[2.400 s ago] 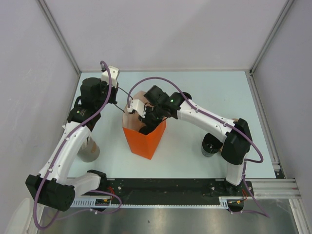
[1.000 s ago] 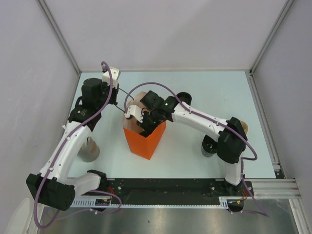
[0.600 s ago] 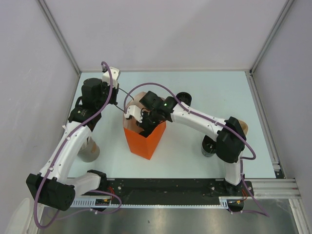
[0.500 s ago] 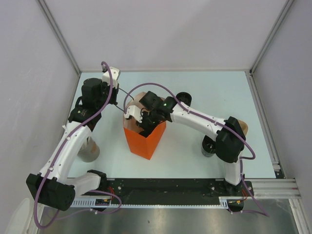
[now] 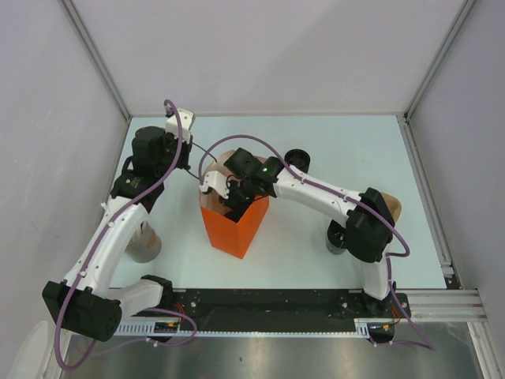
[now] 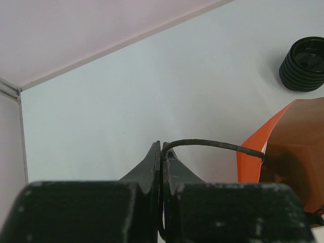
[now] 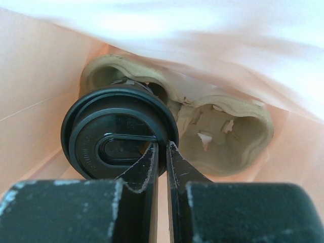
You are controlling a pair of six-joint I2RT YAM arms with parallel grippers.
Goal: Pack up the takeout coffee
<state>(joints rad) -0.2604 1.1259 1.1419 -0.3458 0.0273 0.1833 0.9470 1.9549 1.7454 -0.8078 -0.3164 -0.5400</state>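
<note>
The takeout coffee (image 7: pixel 114 134) stands upright inside the orange paper bag (image 5: pixel 237 229), long axis vertical and lid facing up. It sits in one pocket of a pulp cup carrier (image 7: pixel 228 136) at the bag's bottom; the neighbouring pocket is bare. The bag walls close in around it. On the counter (image 5: pixel 331 150) a ridged black round item (image 6: pixel 302 66) sits just beyond the bag. The right arm stretches leftward, wrist dipped into the bag mouth, its right end effector (image 7: pixel 162 148) clamped on the lid's rim. The left end effector (image 6: pixel 160 147) is pinched together on the bag's black cord handle (image 6: pixel 202 144).
</note>
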